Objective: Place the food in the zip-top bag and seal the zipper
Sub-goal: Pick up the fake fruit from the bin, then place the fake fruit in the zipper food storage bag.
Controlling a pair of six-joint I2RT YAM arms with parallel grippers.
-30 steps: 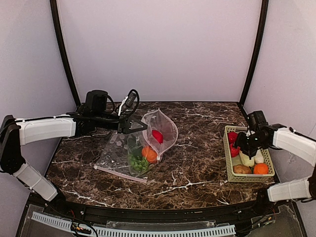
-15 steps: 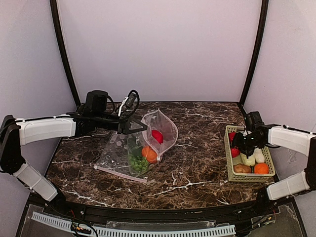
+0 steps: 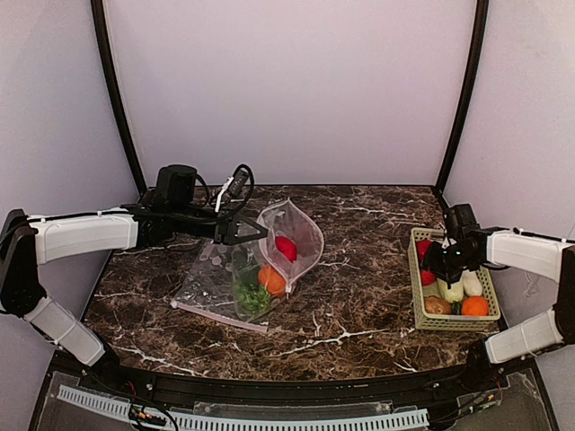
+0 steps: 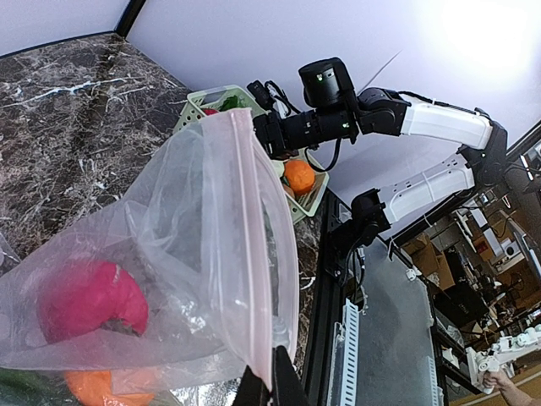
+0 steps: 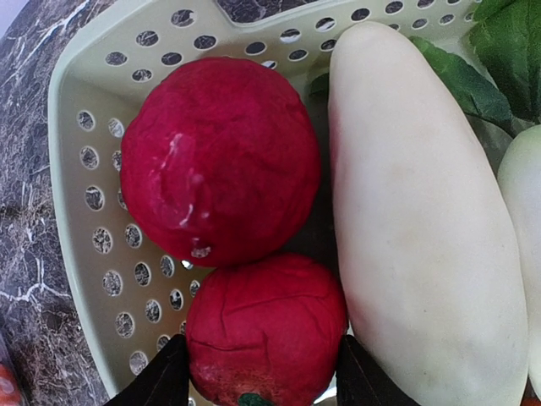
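Inside the pale green basket [image 5: 76,169], a second red apple [image 5: 220,161] lay just beyond the right gripper [image 5: 262,385], and a white radish [image 5: 423,237] crowded one finger. Its jaws stood apart, straddling a red apple [image 5: 262,330]. The left gripper [image 4: 269,391], its arm stretched level, was pinched tight on the zipper [image 4: 252,254] of the zip-top bag [image 4: 186,220], which opened just ahead of it. Its fingertips were cropped.

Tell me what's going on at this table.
The left tool pinches the zipper of the zip-top bag, holding its mouth open; a red fruit, an orange and leafy greens are already inside. The right tool is down in the green basket, fingers straddling a red apple. Whether it grips yet is unclear.
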